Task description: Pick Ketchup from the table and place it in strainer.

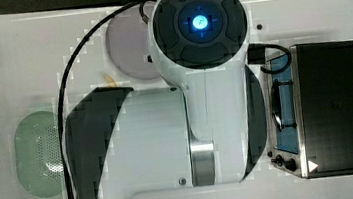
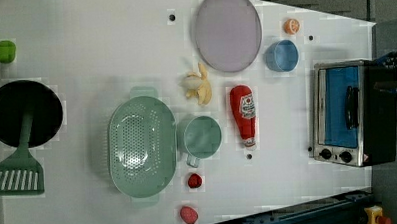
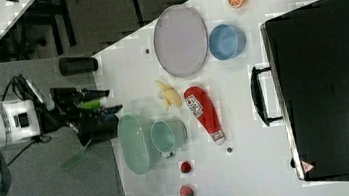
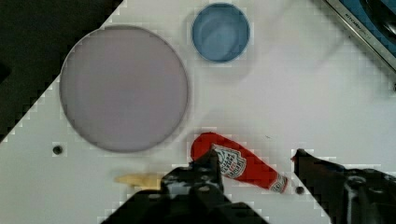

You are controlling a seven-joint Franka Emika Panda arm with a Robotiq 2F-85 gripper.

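- Your ketchup [image 2: 243, 114] lies flat on the bench [image 2: 84, 46], between the toaster oven [image 2: 354, 112] and the teal cup [image 2: 201, 137].
- The strainer [image 2: 142, 146] touches that cup's far side, empty.
- A banana [image 2: 199, 85] and plate [image 2: 227, 30] lie nearby.
- Your gripper [image 4: 254, 163] hangs above, released, holding nothing.

On the white counter [image 2: 84, 46] in the left view: plate [image 2: 227, 30] at 12 o'clock, blue bowl [image 2: 281, 55] beside it, banana [image 2: 199, 86] near centre, oven [image 2: 354, 112] at 3 o'clock, pan [image 2: 24, 114] and spatula [image 2: 18, 171] at 9 o'clock, teal cup [image 2: 201, 137] centred.
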